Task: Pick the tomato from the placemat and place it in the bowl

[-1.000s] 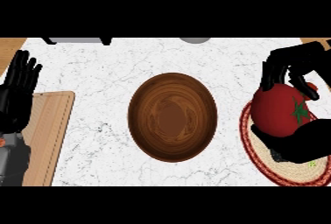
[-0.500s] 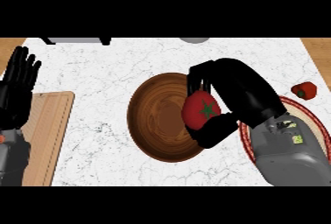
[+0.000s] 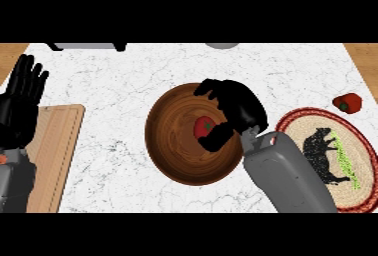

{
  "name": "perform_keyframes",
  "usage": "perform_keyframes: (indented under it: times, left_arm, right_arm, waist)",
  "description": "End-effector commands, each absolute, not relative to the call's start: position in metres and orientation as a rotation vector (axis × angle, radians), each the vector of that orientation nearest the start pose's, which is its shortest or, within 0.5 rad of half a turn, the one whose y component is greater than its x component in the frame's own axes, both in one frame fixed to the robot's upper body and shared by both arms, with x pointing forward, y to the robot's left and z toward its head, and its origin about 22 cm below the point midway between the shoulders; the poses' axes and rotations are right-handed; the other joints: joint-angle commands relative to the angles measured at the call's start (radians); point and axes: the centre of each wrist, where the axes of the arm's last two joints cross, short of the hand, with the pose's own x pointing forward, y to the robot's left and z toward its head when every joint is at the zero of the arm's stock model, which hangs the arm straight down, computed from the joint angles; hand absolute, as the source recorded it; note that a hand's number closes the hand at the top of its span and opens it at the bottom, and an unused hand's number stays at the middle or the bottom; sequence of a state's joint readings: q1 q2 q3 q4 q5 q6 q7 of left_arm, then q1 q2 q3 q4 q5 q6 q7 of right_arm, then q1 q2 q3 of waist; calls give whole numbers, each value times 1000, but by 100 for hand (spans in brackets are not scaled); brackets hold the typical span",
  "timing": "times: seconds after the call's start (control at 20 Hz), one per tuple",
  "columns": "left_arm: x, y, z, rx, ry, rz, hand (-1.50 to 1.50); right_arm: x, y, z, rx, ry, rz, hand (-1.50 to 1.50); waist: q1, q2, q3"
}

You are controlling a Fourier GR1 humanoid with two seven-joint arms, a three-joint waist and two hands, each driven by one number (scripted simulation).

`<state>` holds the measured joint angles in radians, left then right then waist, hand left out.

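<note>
Tomato (image 3: 201,126) seen low inside the wooden bowl (image 3: 171,150), slightly toward three o'clock of the bowl's centre, partly hidden under the right hand (image 3: 238,107). Lay directly beneath that hand and at its nine o'clock side, thumb and fingers opened away from it, so judged released rather than grasped; no long axis evident, being roughly round. Left hand (image 3: 22,102) rested open, fingers up, far off at nine o'clock, well apart from the bowl. Placemat (image 3: 325,150) lay just beside the bowl at three o'clock, without the tomato. Small red vegetable (image 3: 347,102) sat near the placemat at one o'clock. Cutting board (image 3: 55,150) lay at nine o'clock on the marble counter (image 3: 111,80).
</note>
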<state>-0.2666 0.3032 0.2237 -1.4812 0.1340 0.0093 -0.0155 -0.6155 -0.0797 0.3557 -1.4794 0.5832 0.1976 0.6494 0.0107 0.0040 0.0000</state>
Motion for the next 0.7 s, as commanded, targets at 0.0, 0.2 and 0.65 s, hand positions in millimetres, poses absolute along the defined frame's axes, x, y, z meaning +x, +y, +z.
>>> perform_keyframes:
  times: [0.0, 0.2, 0.65]
  left_arm:
    - [307, 329, 93, 240, -1798, 27, 0]
    - [290, 329, 75, 233, -1799, 25, 0]
    - [300, 315, 95, 242, -1786, 45, 0]
  right_arm:
    - [319, -81, 101, -380, -1408, 852, -150]
    - [320, -94, 83, -322, -1540, 684, -150]
    - [344, -163, 110, -458, -1694, 288, -150]
  waist:
    - [-3, -1, 0]
    - [4, -1, 1]
    - [-13, -4, 1]
